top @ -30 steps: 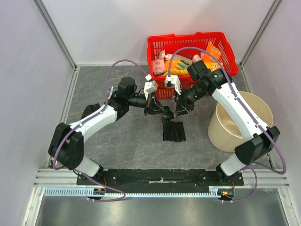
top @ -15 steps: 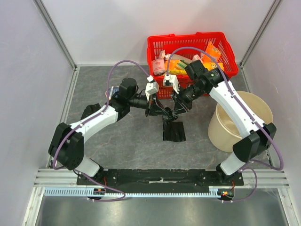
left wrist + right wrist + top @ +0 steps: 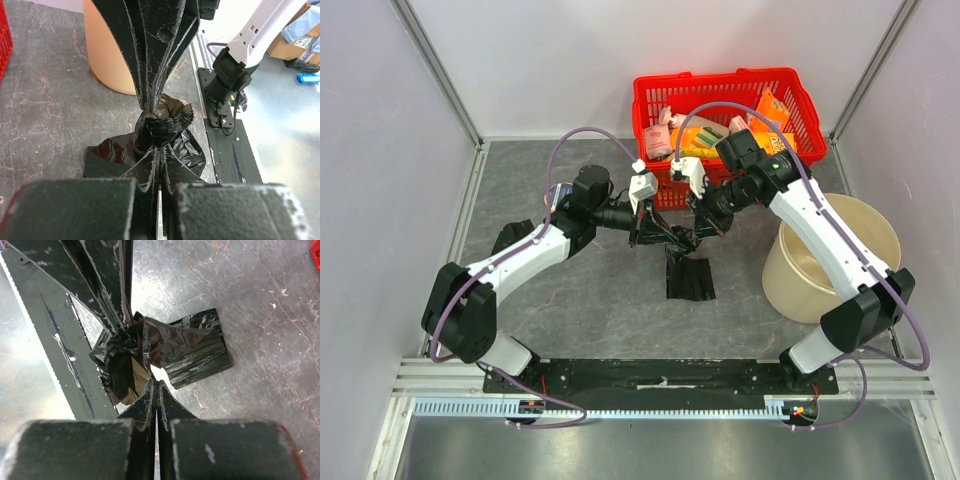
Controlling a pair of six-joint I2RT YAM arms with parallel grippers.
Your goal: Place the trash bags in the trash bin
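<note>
Newly clenched, right end effector [image 3: 691, 238] joins left end effector [image 3: 658, 238] in pinching a black trash bag [image 3: 688, 280] mid-table [image 3: 570, 300], apparently bunching it for the trash bin [image 3: 880, 225].

A grey, stone-patterned table [image 3: 590, 310] carries a red wire basket [image 3: 800, 100] filled with packets. Just in front of the basket and to its right stands the beige trash bin [image 3: 788, 280]. A flat, folded black trash bag [image 3: 690, 282] lies directly in front of the basket. Well to the basket's left and nearer the camera, a small dark bundle [image 3: 517, 228] rests on the surface.
</note>
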